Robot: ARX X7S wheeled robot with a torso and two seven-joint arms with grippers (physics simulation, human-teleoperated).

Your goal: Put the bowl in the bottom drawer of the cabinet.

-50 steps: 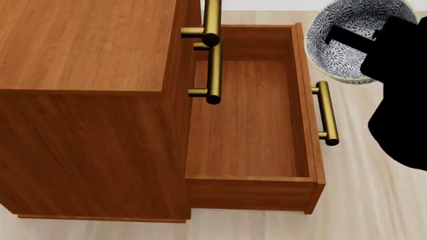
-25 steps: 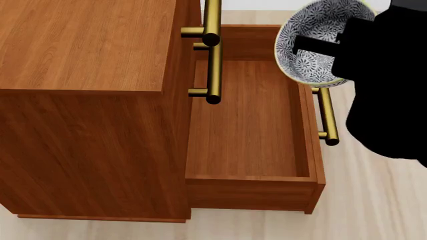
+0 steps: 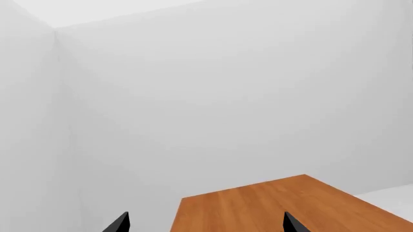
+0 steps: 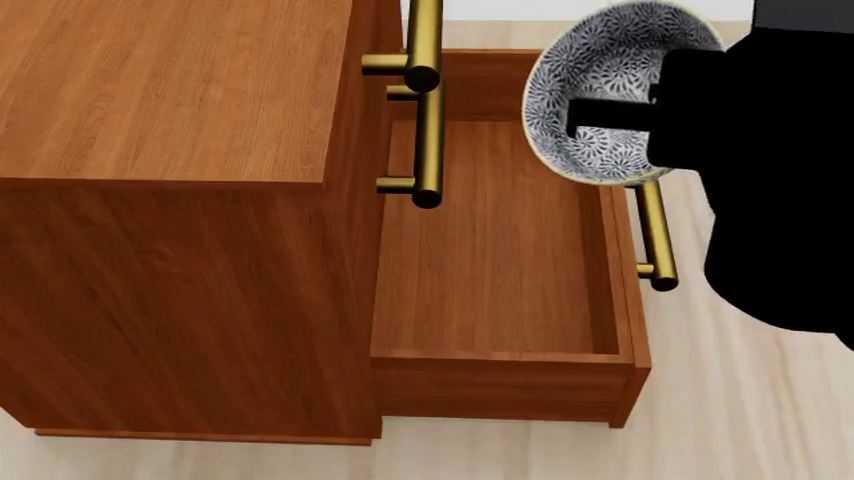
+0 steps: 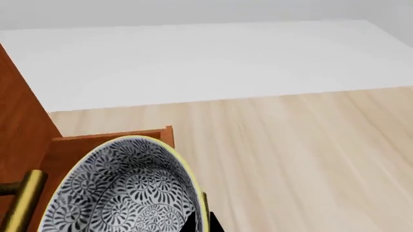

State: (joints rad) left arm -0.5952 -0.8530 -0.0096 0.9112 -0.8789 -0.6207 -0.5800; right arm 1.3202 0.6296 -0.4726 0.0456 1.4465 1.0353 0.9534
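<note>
My right gripper (image 4: 627, 112) holds the bowl (image 4: 601, 90) tipped on its side above the far right corner of the open bottom drawer (image 4: 494, 250), one black finger (image 4: 607, 113) lying across the patterned inside and the rest of the hand hidden behind the black bulk of my arm at three o'clock. The fingers are closed on the bowl's wall; its pale yellowish rim hangs over the drawer's front board, just above the brass handle (image 4: 651, 235) at six o'clock from the bowl. The drawer stands pulled well out of the cabinet (image 4: 174, 200), its wooden floor bare, with the two upper drawers' brass handles (image 4: 423, 100) stacked at nine o'clock from the bowl. From my right wrist, the bowl (image 5: 125, 191) fills the near foreground over the drawer's edge (image 5: 113, 137), light wooden tabletop (image 5: 290, 145) beyond. My left gripper (image 3: 203, 223) hovers apart from all this over the cabinet top (image 3: 284, 208), its two dark fingertips (image 3: 119, 222) spread wide and holding nothing, white walls ahead.
</note>
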